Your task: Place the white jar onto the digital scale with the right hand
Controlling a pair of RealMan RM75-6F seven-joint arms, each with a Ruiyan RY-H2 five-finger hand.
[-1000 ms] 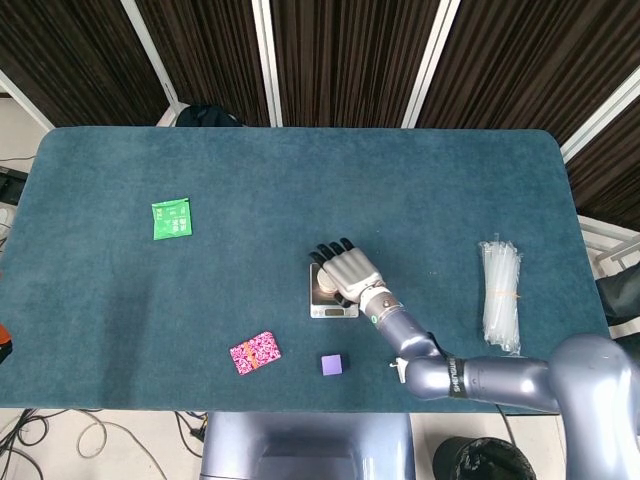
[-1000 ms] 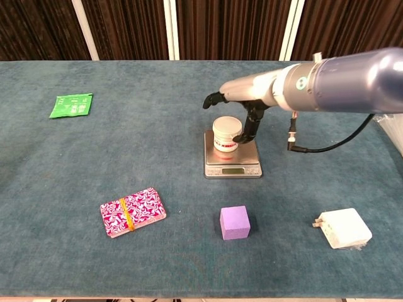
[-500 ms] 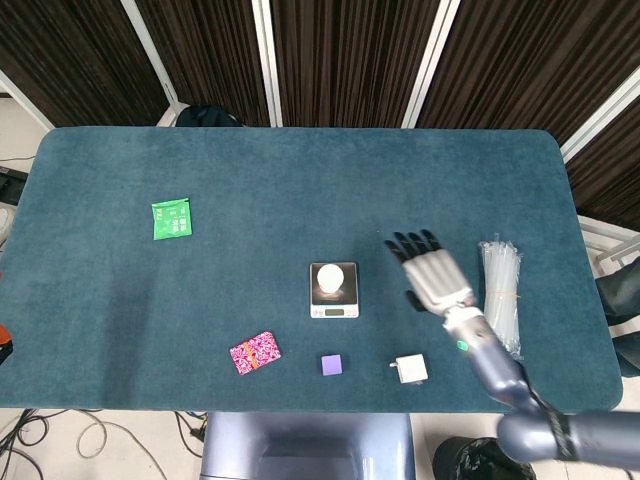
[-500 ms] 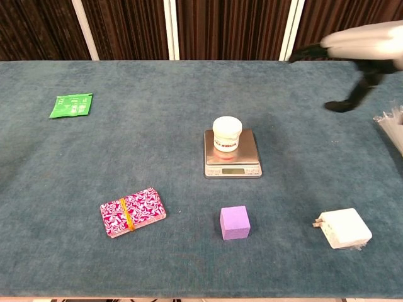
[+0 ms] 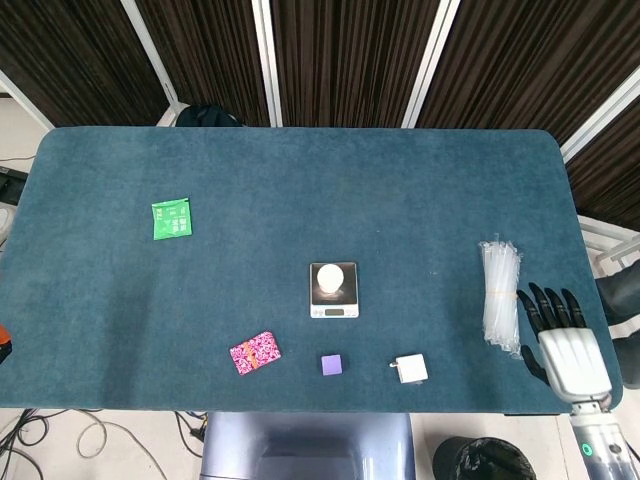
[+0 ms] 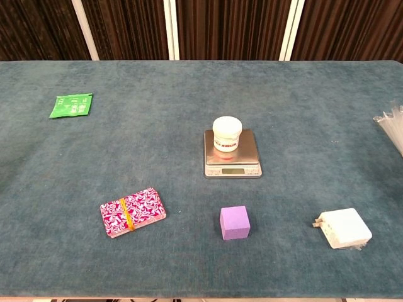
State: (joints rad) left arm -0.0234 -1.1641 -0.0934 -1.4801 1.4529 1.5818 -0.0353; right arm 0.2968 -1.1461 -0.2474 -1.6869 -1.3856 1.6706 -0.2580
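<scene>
The white jar (image 5: 333,278) (image 6: 227,134) stands upright on the silver digital scale (image 5: 333,307) (image 6: 248,154) near the table's middle, with nothing touching it. My right hand (image 5: 563,343) shows only in the head view, at the table's front right corner, far from the scale. Its fingers are spread and it holds nothing. The chest view has no hand in it. My left hand appears in neither view.
A bundle of clear plastic strips (image 5: 499,294) (image 6: 392,124) lies just left of my right hand. A white charger (image 5: 410,369) (image 6: 343,228), a purple cube (image 5: 333,365) (image 6: 235,223) and a pink patterned packet (image 5: 254,352) (image 6: 133,211) lie near the front edge. A green packet (image 5: 171,219) (image 6: 71,106) lies far left.
My right hand let go of the jar on the scale, then drew back to the right and toward the front corner, leaving the chest view. The jar stayed put.
</scene>
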